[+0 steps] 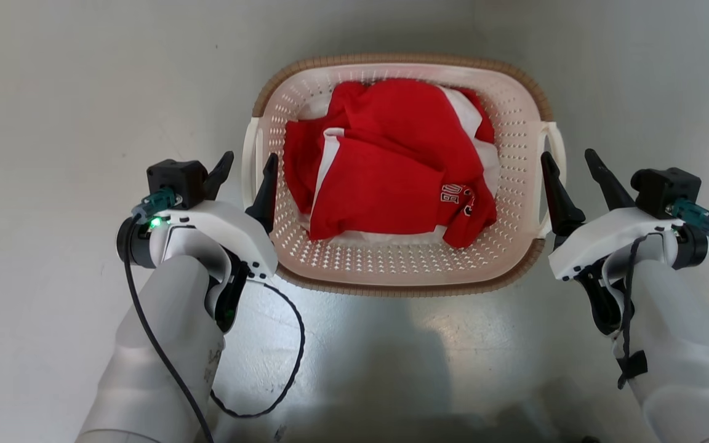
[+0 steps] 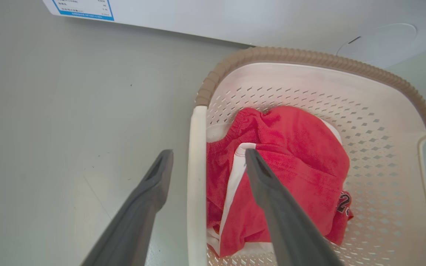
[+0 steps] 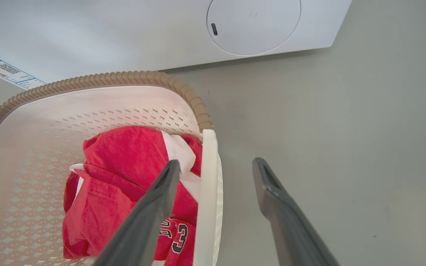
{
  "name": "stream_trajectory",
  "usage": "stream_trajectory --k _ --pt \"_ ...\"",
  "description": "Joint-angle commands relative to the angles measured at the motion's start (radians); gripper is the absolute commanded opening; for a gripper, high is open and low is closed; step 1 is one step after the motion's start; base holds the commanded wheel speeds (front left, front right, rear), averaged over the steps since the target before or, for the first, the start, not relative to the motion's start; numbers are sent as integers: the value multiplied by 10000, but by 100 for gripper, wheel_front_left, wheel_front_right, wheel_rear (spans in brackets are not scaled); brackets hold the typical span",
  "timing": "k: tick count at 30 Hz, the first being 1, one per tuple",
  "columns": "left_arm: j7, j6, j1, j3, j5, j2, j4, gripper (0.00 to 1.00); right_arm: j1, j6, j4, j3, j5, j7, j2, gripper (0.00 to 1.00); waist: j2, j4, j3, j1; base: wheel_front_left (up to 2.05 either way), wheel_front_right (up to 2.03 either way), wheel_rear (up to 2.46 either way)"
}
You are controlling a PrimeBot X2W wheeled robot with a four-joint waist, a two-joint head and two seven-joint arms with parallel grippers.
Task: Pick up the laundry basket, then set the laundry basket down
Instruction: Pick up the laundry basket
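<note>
- You have a plain grey floor (image 1: 53, 92) under everything.
- In the wrist views a white washing machine (image 3: 124, 33) stands along the far side. Its round door (image 3: 253, 22) is shut.
- The laundry basket (image 1: 391, 261) is straight ahead of you, between the two arms and just in front of the machine. It seems to rest on the floor, upright. Its brown rim (image 1: 391, 59) runs around the top.
- A crumpled red garment (image 1: 385, 166) with white trim lies inside the basket and covers most of the bottom.
- Your left gripper (image 1: 250, 157) is spread wide over the basket's left side. One finger is inside the basket above the cloth and the other is outside over the floor. It grips nothing.
- Your right gripper (image 1: 567, 154) mirrors it on the right side, with one finger inside and one outside. Its jaws are also parted and not clamped on anything.
- The left handle (image 2: 197, 166), a white loop, runs up between the left fingers with a gap on each side.
- The right handle (image 3: 208, 177) lies the same way between the right fingers, nearer the inner one.
- A blue-edged sticker (image 3: 6, 72) sits on the machine's front. Its print is too small to read.
- The garment carries a black-and-white "23" (image 3: 178, 234) near the right handle.
</note>
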Motion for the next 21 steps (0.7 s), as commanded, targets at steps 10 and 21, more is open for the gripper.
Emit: stream_trajectory --k 10,21 --pt "-61 -56 -606 -258 -439 198 539 100 -519 0 799 1285 646 -94 -44 100 0 65 944 -1 0 0 0" --pt "-61 -57 -1098 -761 -828 198 1071 100 -1021 0 976 1931 1189 -94 -142 42 0 9 1318 -1 0 0 0"
